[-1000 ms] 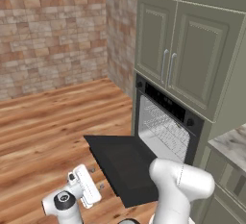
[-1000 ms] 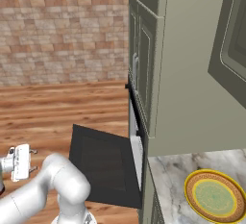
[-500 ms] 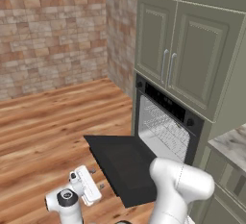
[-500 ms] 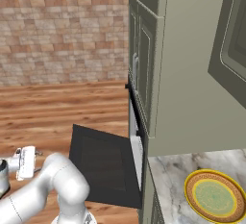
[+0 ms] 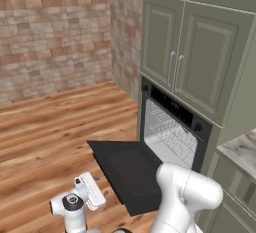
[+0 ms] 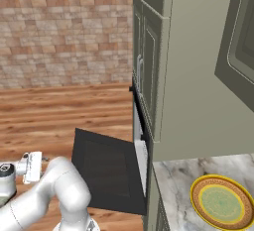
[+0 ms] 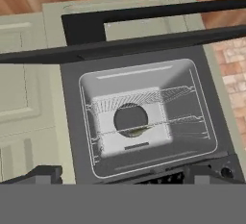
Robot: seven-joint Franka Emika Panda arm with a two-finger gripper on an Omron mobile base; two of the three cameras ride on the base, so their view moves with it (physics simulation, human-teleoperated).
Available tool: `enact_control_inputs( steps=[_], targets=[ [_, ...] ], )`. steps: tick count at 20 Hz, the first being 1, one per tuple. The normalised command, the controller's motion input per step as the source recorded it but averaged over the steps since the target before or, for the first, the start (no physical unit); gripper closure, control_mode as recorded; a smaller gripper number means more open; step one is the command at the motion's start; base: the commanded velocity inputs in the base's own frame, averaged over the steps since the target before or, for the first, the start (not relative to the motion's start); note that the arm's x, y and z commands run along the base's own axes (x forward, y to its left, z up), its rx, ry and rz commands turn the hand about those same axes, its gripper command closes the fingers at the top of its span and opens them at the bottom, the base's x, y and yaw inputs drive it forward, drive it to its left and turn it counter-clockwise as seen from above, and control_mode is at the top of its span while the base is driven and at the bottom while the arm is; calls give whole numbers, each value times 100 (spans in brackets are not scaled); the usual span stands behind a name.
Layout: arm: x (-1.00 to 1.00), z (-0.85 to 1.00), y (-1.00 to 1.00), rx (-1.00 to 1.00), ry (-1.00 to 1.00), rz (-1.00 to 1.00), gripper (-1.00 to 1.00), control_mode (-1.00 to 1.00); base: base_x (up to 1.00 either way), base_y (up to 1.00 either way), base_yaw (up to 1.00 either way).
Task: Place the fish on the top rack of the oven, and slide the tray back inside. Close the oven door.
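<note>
Fish on oven rack, far from open tool.

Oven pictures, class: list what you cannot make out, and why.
- Fish: hand view, a small dim shape on a rack; too small to be sure.
- Oven interior: right base view, edge-on, hidden by the cabinet side.
- Claw fingers: left base view, too small.

A brick wall in mottled tan and red runs across the far side of the room, meeting a floor of warm wooden planks. On the right stand tall grey-green cabinets with panelled doors and slim metal handles. Near the right corner, a marble-patterned bench carries a round plate with a yellow rim, an orange band and a green centre. The light is even and soft.
</note>
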Motion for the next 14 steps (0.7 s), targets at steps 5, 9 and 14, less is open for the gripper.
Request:
enact_control_inputs(
  steps=[5, 9, 14],
  targets=[
    [38, -50, 0, 0, 2, 0, -100, -100, 0, 0, 0],
    [38, -53, 0, 0, 1, 0, -100, -100, 0, 0, 0],
    [34, -50, -1, 0, 0, 0, -100, -100, 0, 0, 0]
  ],
)
